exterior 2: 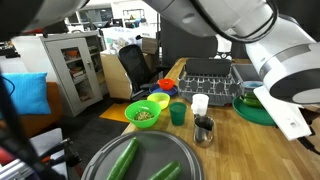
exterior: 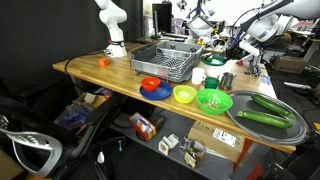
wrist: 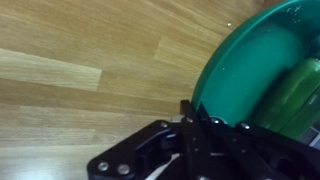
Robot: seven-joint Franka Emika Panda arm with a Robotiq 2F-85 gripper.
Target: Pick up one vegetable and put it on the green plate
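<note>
Lying on one green plate (wrist: 240, 70), one green vegetable (wrist: 292, 92), pincer (wrist: 188, 112) closed on the rim

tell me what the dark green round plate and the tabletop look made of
Dark green shallow round plate: glossy plastic, possibly glazed ceramic; smooth, with bright reflections. Light brown tabletop: wood or wood-look laminate, satin; long grain streaks and plank seams.

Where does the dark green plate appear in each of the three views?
In an exterior view: green plate, centre, just right of the dish rack.
In an exterior view: right side, partly behind the arm.
Wrist view: upper right.
Shared landmark: dish rack, both exterior views.
</note>
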